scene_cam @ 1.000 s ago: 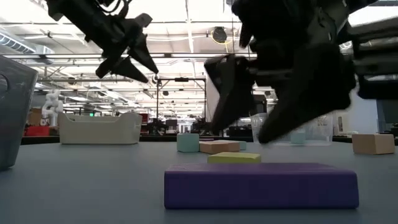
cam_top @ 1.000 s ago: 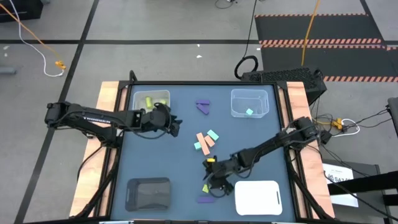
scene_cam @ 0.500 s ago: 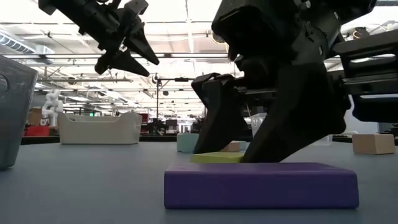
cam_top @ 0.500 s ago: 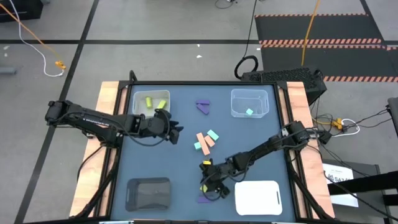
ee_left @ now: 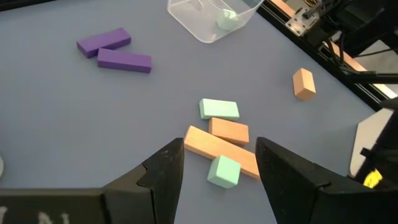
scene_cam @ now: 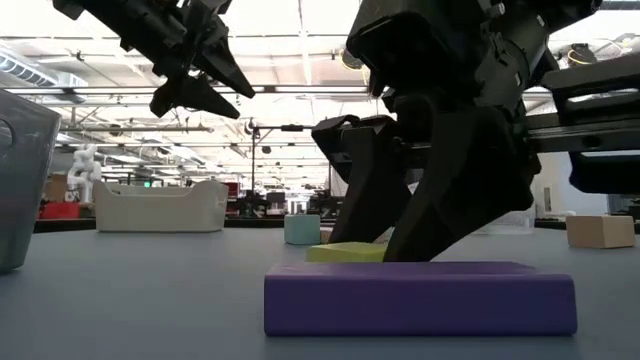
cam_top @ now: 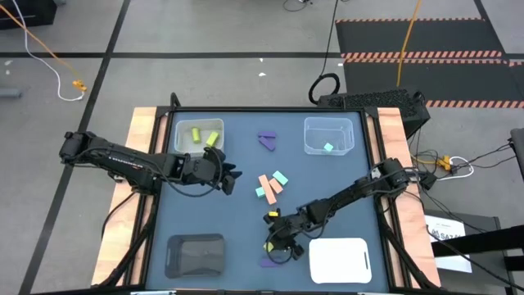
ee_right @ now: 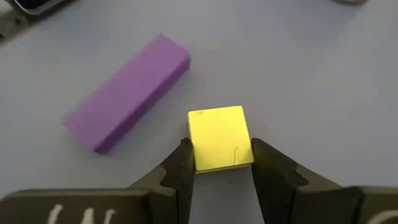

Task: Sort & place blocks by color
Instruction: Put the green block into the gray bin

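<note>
We see the right hand clamped on a yellow block resting on the counter, just beside a purple bar. The left hand hangs released and empty above the salmon and mint blocks mid-counter.

place: robotics lab | cues: ceiling trusses; hazard-striped floor mats

No readable text on the blocks, trays or table; only illegible marks.

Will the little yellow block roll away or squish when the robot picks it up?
Probably not. The small yellow block has flat faces and square corners, so it should sit still rather than roll. The right gripper pinches it without denting it, so it looks stiff.
</note>
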